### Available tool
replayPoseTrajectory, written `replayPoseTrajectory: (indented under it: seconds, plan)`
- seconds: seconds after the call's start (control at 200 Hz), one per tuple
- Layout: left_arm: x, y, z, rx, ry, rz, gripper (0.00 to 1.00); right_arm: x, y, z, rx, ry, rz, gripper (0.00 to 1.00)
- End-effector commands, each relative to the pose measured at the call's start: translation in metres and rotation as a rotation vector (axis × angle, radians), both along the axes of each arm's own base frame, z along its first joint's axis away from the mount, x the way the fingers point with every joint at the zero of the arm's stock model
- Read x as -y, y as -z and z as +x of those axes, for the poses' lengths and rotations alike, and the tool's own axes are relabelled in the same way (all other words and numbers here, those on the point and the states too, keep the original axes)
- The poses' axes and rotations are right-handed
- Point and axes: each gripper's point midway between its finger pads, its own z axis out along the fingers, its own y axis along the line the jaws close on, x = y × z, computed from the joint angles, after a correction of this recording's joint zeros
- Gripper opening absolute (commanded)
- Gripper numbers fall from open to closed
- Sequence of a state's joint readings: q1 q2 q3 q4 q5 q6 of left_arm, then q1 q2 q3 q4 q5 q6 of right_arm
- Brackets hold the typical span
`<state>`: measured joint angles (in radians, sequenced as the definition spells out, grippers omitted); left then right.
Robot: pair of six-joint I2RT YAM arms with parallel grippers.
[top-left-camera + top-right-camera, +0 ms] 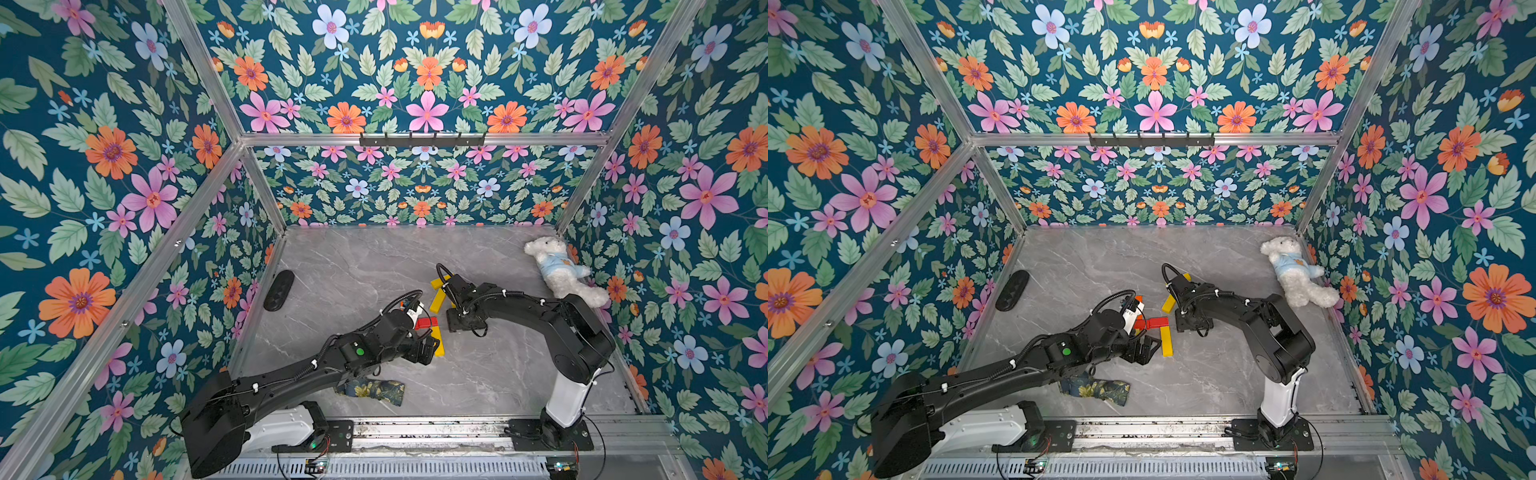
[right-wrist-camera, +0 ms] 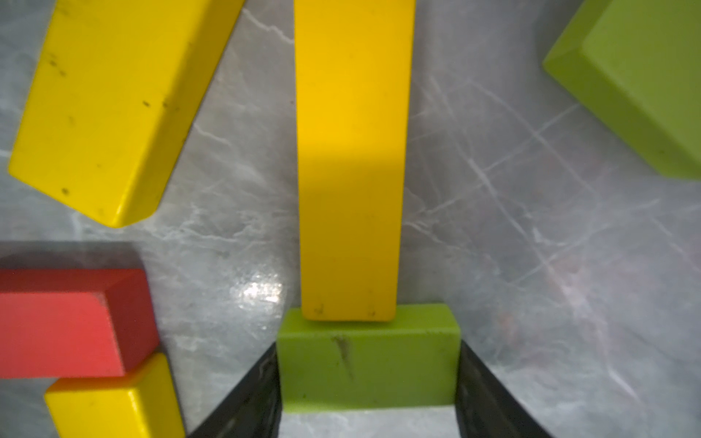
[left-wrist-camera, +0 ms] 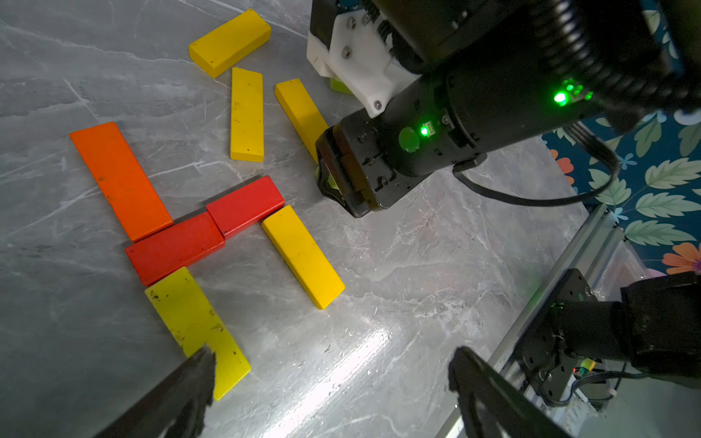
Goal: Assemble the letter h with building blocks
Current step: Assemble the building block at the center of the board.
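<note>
a short block [image 2: 368,364] between the fingers [image 2: 250,402] of the right hand [image 2: 368,347] abuts a bar [image 2: 351,151].

blocks [image 3: 303,256] — lying flat | red pair [image 3: 174,246] touching | lime block [image 2: 368,364] pinched

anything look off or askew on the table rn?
Crossbar is staggered: one red block is stepped sideways off its red neighbour, not in line. Also, the end of the amber block seems to overlap the lime block that the right claw grips.
</note>
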<state>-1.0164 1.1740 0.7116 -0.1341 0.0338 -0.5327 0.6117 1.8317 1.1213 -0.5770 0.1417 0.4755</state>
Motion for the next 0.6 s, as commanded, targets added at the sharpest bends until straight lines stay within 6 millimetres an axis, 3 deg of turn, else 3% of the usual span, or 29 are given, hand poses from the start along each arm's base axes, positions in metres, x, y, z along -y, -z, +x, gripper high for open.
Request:
replayPoseTrajectory:
  seconds: [0.0,0.595]
  plan:
    - [-0.0008,0.0013,-0.0004,0.002,0.003,0.007,0.99,0.0246,0.0115,-0.0147,-0.052,0.016,-0.107,0.69]
    - [0.0001,0.0038,-0.0002,-0.002,0.006,0.01,0.99,0.027,0.0091,-0.0153,-0.049,0.015,-0.096,0.7]
